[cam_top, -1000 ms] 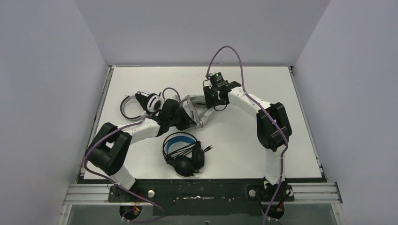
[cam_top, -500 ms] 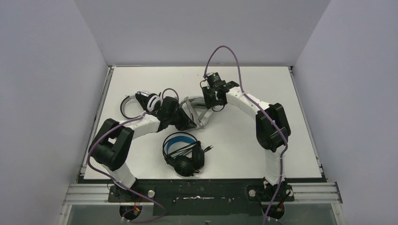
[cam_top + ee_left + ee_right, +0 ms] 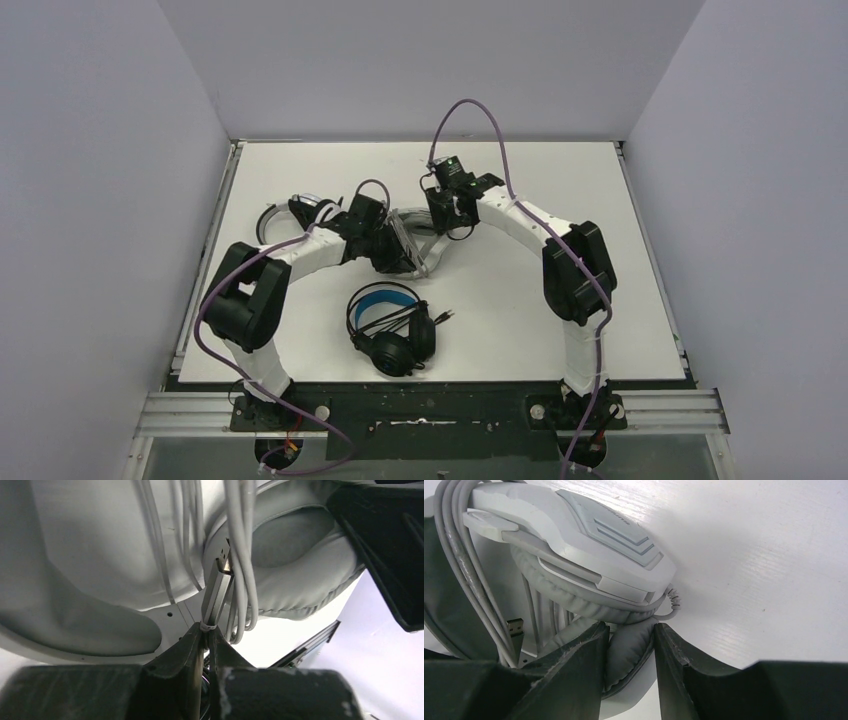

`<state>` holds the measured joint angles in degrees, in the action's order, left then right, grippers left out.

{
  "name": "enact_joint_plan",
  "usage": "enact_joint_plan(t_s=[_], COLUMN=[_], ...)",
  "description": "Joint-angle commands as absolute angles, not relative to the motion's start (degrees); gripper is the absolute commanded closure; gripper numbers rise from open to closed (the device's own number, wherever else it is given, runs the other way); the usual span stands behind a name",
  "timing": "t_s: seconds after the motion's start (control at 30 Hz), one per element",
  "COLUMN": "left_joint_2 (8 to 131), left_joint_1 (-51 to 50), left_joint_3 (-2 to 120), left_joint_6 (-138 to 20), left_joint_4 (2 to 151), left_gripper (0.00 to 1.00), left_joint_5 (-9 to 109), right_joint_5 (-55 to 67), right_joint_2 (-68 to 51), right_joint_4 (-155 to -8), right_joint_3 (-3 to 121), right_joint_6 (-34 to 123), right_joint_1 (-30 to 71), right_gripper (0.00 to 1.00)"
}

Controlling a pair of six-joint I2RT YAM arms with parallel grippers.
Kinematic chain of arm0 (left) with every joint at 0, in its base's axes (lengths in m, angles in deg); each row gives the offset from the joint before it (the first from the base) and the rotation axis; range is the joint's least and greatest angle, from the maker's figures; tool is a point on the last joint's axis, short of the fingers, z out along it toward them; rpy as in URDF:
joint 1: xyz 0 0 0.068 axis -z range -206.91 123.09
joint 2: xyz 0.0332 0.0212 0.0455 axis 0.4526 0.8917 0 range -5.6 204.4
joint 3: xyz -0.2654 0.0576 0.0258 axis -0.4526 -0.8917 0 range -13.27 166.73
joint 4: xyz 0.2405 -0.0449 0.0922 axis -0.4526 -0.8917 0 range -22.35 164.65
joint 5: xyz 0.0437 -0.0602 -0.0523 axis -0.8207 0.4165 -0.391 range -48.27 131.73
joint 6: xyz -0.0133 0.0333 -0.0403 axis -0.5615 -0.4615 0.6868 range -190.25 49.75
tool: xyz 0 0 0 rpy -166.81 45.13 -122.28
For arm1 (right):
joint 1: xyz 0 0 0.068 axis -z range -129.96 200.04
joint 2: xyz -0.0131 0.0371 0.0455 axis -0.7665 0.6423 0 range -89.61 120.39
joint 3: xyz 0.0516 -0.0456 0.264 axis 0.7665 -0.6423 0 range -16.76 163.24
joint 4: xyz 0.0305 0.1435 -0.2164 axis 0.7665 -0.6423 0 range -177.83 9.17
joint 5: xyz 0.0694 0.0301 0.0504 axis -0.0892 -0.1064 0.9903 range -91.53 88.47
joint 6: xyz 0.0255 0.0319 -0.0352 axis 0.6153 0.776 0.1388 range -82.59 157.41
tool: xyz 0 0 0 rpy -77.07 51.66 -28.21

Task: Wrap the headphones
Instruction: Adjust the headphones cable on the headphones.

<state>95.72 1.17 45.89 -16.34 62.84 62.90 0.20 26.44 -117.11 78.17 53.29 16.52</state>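
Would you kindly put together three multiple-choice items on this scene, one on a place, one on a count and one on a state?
1. Where does the black headset lie?
A. On the table, by the near edge, about midway
B. At the far right corner
C. Hanging off the far edge

2. How many headsets are on the table?
A. Two
B. Three
C. Five

3. What are the left fingers doing?
A. Standing wide open
B. Clamping a blue headband
C. Pinching the USB plug of a pale cable

Answers: 1 A, it sits alone by the near edge; 2 B, the black one, a white headset at the left and a grey-white headset mid-table; 3 C, the wrist view shows them closed at the plug's base.
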Motion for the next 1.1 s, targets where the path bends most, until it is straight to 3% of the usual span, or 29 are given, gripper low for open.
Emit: enact_joint_plan(t_s=[0.0,0.3,0.6,1.07], left_joint_2=[96.7,94.6,91.3,89.9], left_joint_1=[1.4,2.6,3.0,2.8], left_joint_3=[51.4,47.0,41.7,44.4], left_joint_6=[-25.9,-35.3,-36.2,-38.0], left_joint_4=[60.3,73.8,78.5,68.3], left_gripper=[0.97,0.95,0.87,0.83], left_joint_5=[62.5,72.0,70.8,64.6], right_joint_5=[1.4,-0.8,-7.3,-6.2], right_joint_2=[26.9,25.7,24.4,25.1], right_joint_4=[-117.4,-117.5,-116.5,-118.5], right_joint_3=[80.7,80.3,78.3,80.7], right_joint_6=[54.2,56.5,61.6,61.0], right_joint_1=[15.7,15.8,15.3,14.9], right_gripper=[0.63,0.63,0.62,0.59])
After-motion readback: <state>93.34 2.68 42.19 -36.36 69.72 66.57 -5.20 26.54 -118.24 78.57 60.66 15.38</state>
